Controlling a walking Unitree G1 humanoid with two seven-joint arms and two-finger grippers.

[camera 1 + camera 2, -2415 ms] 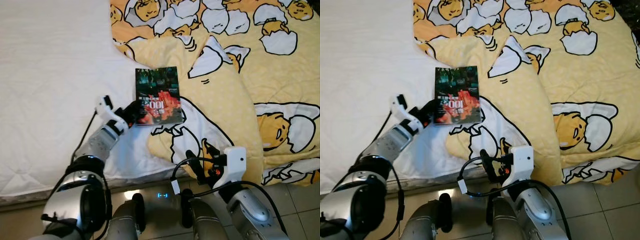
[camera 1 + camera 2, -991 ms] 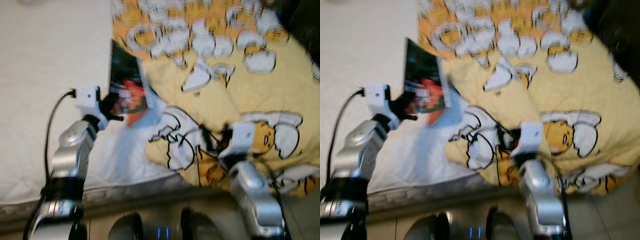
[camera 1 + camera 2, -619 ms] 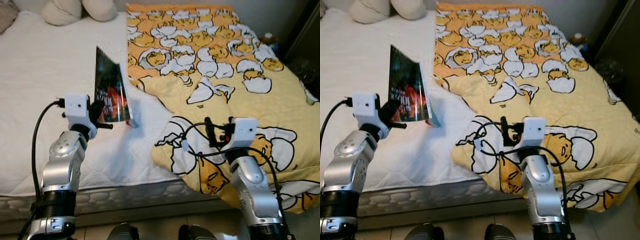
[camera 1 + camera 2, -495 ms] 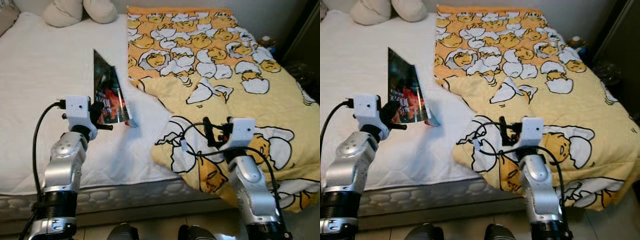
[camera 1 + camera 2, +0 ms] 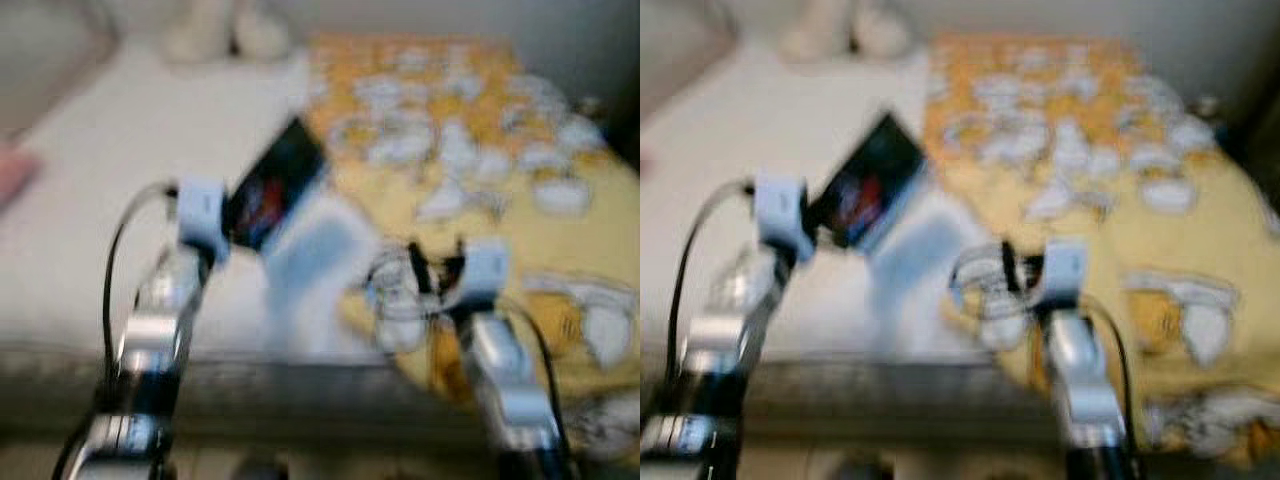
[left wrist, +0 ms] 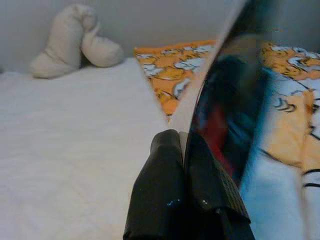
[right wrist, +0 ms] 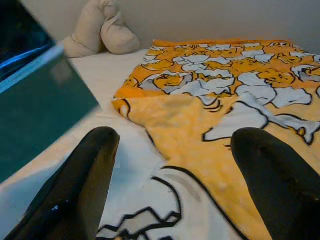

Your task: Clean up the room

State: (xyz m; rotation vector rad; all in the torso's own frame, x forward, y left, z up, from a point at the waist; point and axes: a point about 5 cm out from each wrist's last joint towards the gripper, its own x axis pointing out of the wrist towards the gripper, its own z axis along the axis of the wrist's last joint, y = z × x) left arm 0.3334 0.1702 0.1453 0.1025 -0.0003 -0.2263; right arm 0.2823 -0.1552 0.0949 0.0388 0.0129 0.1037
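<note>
Left tool (image 6: 184, 150) clenched on a dark book (image 5: 275, 185) lifted above the bed (image 5: 90, 200), right tool (image 7: 175, 165) released over the yellow blanket (image 7: 210, 80)

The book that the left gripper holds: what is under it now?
The book, pinched by the left gripper, hangs tilted in the air above the white mattress, beside the yellow blanket. The head views are blurred, so small things beneath cannot be told.

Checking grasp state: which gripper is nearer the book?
Left. The left gripper is shut on the book, holding it up over the white mattress. The right gripper is open and empty, off to the side above the yellow blanket.
</note>
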